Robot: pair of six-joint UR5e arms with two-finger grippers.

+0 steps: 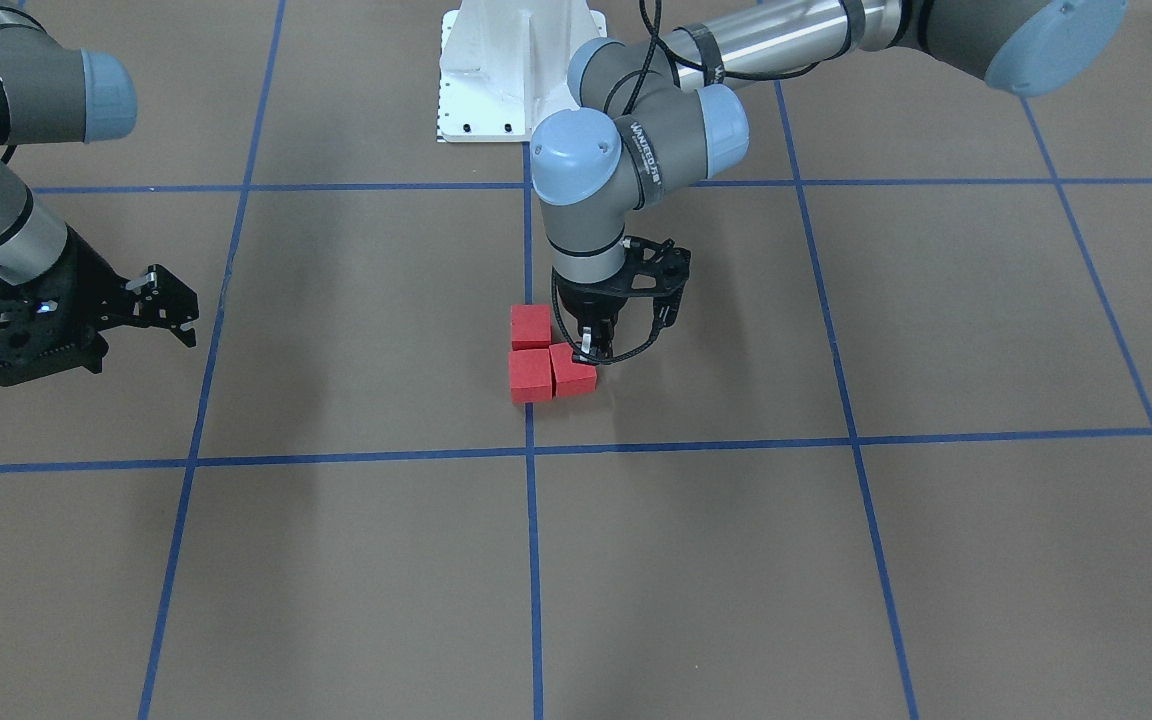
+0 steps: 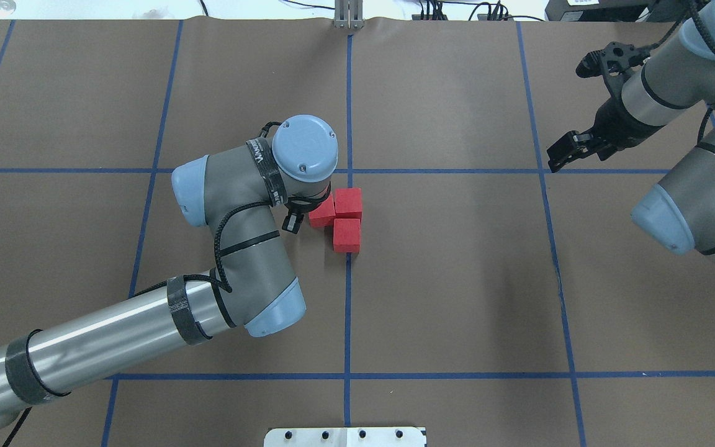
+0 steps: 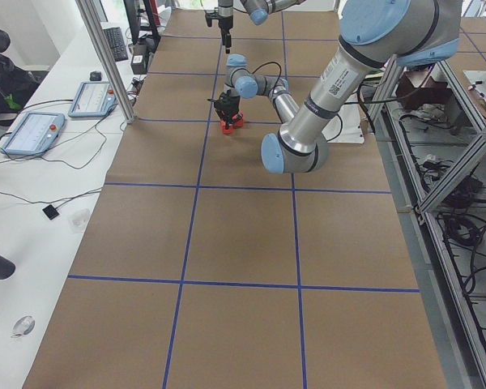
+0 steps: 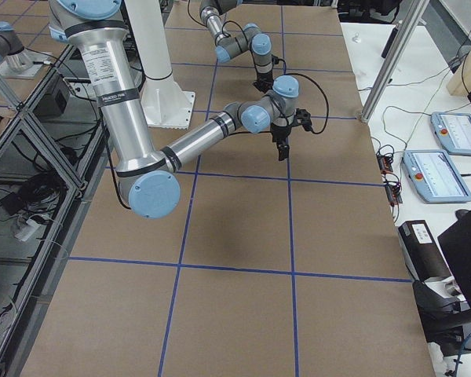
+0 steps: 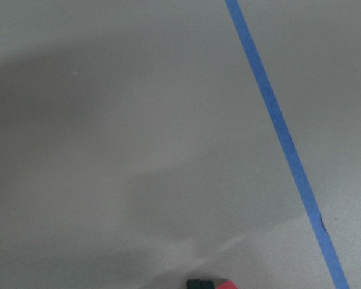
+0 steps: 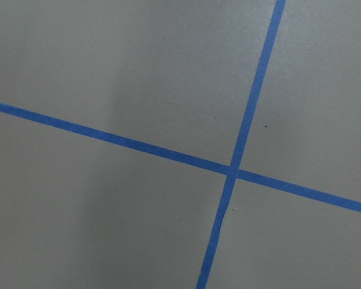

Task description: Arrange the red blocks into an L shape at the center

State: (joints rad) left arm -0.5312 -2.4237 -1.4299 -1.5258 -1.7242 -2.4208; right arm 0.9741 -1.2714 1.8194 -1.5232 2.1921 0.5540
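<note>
Three red blocks lie together at the centre, on the central blue tape line (image 2: pixel 347 292). Two of them (image 2: pixel 348 203) (image 2: pixel 347 235) sit in a row along the line. The third block (image 2: pixel 322 212) lies beside them on the left arm's side, slightly turned, so the three make a rough L. They also show in the front view (image 1: pixel 530 326) (image 1: pixel 530 375) (image 1: pixel 574 372). My left gripper (image 1: pixel 588 347) points down with its fingers close together and its tip against the third block. My right gripper (image 2: pixel 571 112) is open and empty, far off.
The white robot base (image 1: pixel 511 70) stands at the table's robot-side edge. Blue tape lines divide the brown surface into squares. The left arm's wrist (image 2: pixel 258 248) hangs over the square beside the blocks.
</note>
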